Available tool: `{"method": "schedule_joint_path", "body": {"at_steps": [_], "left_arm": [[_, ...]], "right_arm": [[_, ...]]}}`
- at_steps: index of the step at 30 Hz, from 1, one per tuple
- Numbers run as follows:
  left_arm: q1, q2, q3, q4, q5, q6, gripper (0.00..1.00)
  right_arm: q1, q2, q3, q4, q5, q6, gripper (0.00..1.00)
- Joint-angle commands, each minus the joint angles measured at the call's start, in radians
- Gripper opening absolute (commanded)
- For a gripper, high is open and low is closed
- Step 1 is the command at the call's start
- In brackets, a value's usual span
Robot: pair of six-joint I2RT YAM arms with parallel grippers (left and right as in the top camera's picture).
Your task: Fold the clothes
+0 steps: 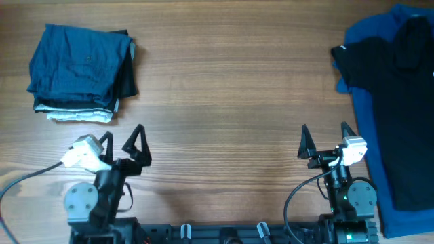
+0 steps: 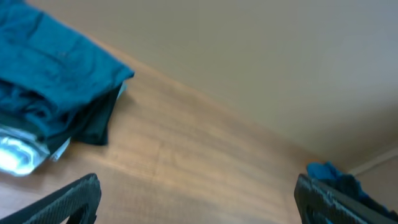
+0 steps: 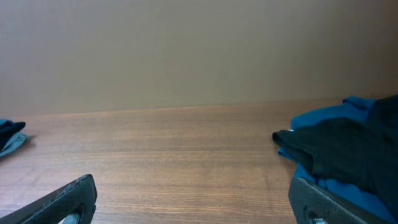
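Observation:
A folded stack of clothes (image 1: 81, 71) lies at the far left of the table: teal-blue on top, black and pale grey-white beneath. The left wrist view shows the same stack (image 2: 53, 102) at its left edge. An unfolded heap of clothes (image 1: 397, 102), black over bright blue, covers the right edge and shows in the right wrist view (image 3: 348, 152). My left gripper (image 1: 122, 139) stands open near the front, below the stack, nothing between its fingers. My right gripper (image 1: 325, 135) is open too, just left of the heap, holding nothing.
The wooden table (image 1: 224, 102) runs between the two piles. Both arm bases and their cables sit along the front edge (image 1: 224, 230). A plain beige wall rises behind the table (image 3: 186, 50).

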Motion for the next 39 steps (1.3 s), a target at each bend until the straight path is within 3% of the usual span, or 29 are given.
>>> {"method": "schedule_joint_path", "body": {"at_steps": [1, 6, 10, 24, 29, 33, 39], "left_arm": [[0.003, -0.023, -0.119, 0.15, -0.018, 0.005, 1.0], [0.003, -0.023, -0.23, 0.311, -0.029, 0.005, 1.0], [0.003, -0.023, -0.285, 0.352, -0.04, 0.005, 1.0], [0.002, -0.053, -0.36, 0.356, -0.085, 0.006, 1.0], [0.002, -0.11, -0.367, 0.293, -0.105, 0.015, 1.0], [0.002, -0.141, -0.367, 0.293, -0.104, 0.148, 1.0], [-0.021, -0.157, -0.367, 0.293, -0.102, 0.458, 1.0]], "right_arm": [[-0.005, -0.008, -0.001, 0.003, 0.017, -0.02, 1.0], [-0.005, -0.008, -0.001, 0.003, 0.017, -0.02, 1.0], [-0.005, -0.008, -0.001, 0.003, 0.018, -0.021, 1.0], [-0.005, -0.008, -0.001, 0.003, 0.018, -0.02, 1.0], [-0.005, -0.008, -0.001, 0.003, 0.017, -0.02, 1.0], [-0.005, -0.008, -0.001, 0.003, 0.017, -0.02, 1.0], [-0.005, -0.008, -0.001, 0.003, 0.017, -0.02, 0.99]]}}
